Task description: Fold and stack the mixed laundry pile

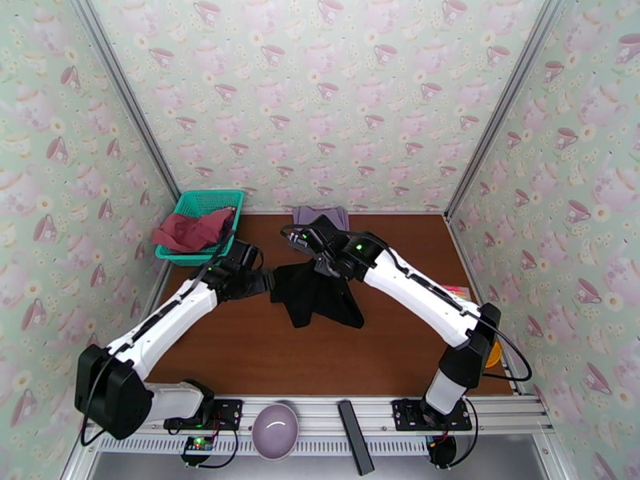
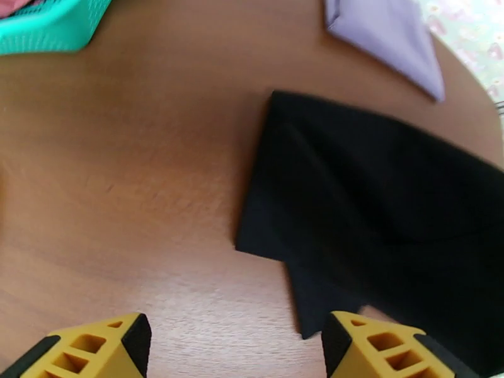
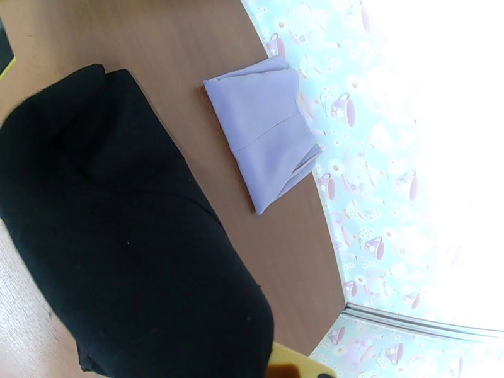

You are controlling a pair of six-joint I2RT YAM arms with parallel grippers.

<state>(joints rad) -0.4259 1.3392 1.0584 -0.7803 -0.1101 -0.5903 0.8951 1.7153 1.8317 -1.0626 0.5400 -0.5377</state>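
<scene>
**Black garment partly folded, mid-table**

The black garment [image 1: 316,298] lies limp at table centre. It looks soft and light, best pinched at a corner hem. The red top [image 1: 192,230] slumps in the basket [image 1: 210,200], and the lavender cloth [image 3: 264,127] sits folded behind. The right gripper [image 1: 320,262] clamps the black garment's far edge; the left gripper [image 2: 234,326] gapes empty.

Top external: high, behind the near edge of the table [image 1: 264,354], looking down and forward over all of it to the back wall [image 1: 320,98].
Left wrist: close over the table, looking out past its fingers [image 2: 94,348].
Right wrist: close, tilted, facing the back wall.
Shared: black garment [image 1: 312,294] and lavender cloth [image 1: 320,215] in all three; basket [image 1: 188,203] in top and left wrist.
</scene>
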